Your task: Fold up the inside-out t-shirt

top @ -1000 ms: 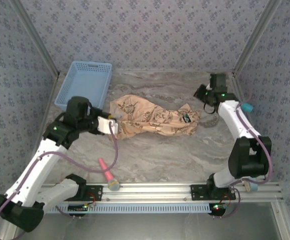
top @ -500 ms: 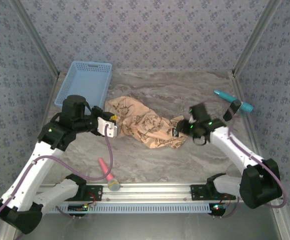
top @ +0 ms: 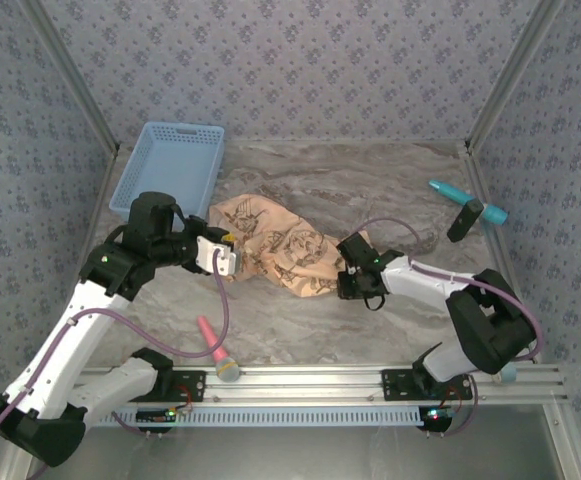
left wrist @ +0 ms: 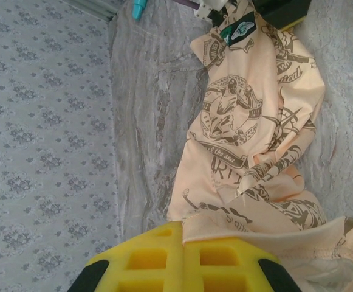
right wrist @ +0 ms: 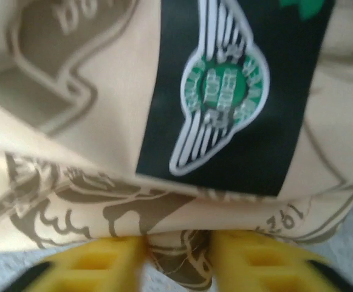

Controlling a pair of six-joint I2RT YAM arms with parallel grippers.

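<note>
Right claw (top: pixel 348 268) has swung in from the far corner and is closing on the label end of the inside-out t-shirt (top: pixel 280 250).
Top view: a second ago the right claw was well clear of the cloth. Now it sits on the shirt's end, and the shirt has bunched shorter between it and the left claw (top: pixel 228 262). Left wrist: the left claw (left wrist: pixel 183 240) is clamped on a hem, with the shirt (left wrist: pixel 249 134) trailing away ahead of it. Right wrist: the right claw (right wrist: pixel 176 255) has a tuck of cloth between its still-closing pads, and the black label (right wrist: pixel 225 91) is just beyond them. Once both ends are held, spreading the shirt flat looks like the next step.
</note>
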